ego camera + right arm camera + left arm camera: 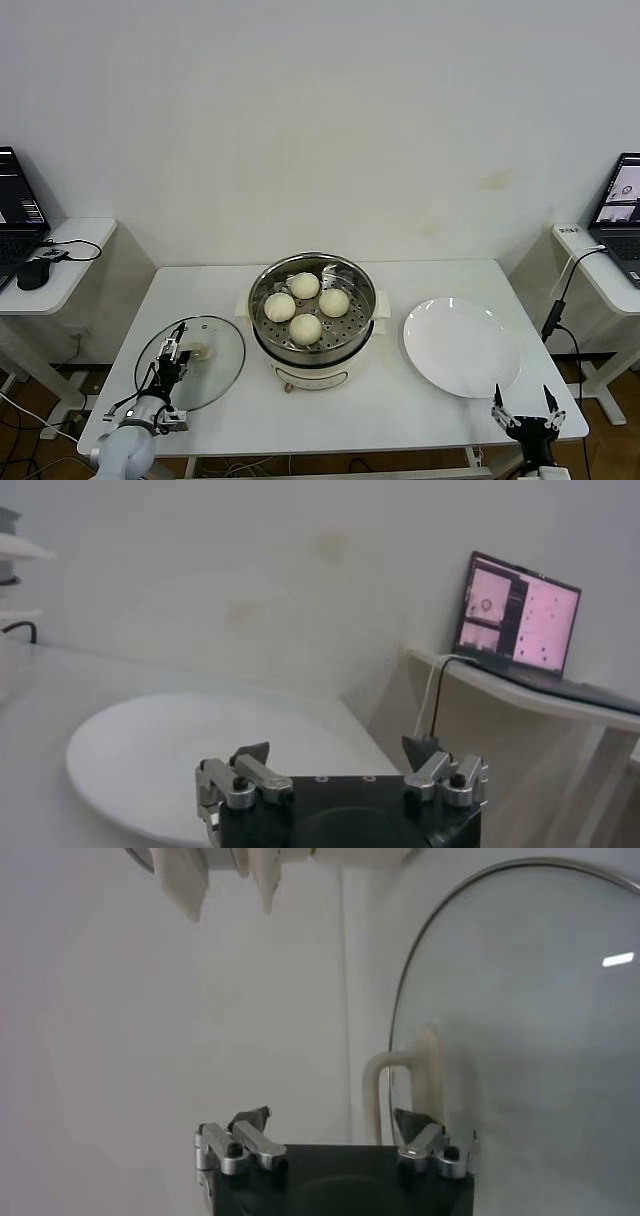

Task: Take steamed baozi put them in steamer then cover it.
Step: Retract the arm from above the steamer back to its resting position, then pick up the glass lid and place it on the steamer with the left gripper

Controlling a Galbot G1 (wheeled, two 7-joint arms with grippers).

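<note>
The white tabletop [400, 420] carries the steamer [312, 318] at its middle, with four buns [305, 304] on its perforated tray. A white plate [462, 346] lies to its right. The glass lid [192, 362] lies flat to its left. The left end effector [172, 362] hovers over the lid's handle [405, 1093], fingers spread. The right end effector [527, 410] waits released at the tabletop's near right edge.
</note>
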